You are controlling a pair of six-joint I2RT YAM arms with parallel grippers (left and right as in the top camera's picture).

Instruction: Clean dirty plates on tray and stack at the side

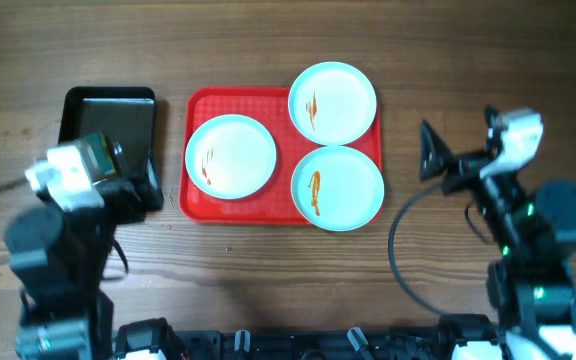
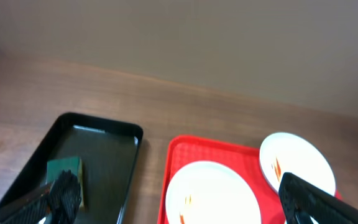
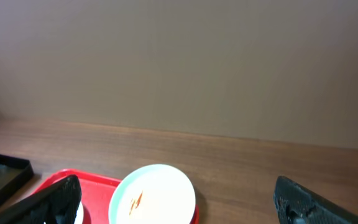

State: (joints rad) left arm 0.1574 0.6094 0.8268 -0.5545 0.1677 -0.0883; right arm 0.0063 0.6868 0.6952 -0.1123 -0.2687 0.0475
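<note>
Three dirty plates lie on the red tray [image 1: 194, 150]: one at the left [image 1: 231, 156], one at the far right [image 1: 332, 103], one at the near right [image 1: 337, 187]. Each has orange-brown streaks. My left gripper [image 1: 140, 188] is open and empty, hovering over the near right corner of a black tray, left of the red tray. In the left wrist view my fingers [image 2: 174, 190] frame the left plate [image 2: 210, 193] and the far plate [image 2: 297, 162]. My right gripper [image 1: 433, 152] is open and empty, right of the red tray. Its view [image 3: 176, 186] shows the far plate [image 3: 154, 193].
A glossy black tray [image 1: 108, 110] sits left of the red tray and holds a green sponge [image 1: 96, 152], also seen in the left wrist view [image 2: 64, 167]. Bare wooden table lies right of the red tray. A cable loops near the right arm [image 1: 398, 240].
</note>
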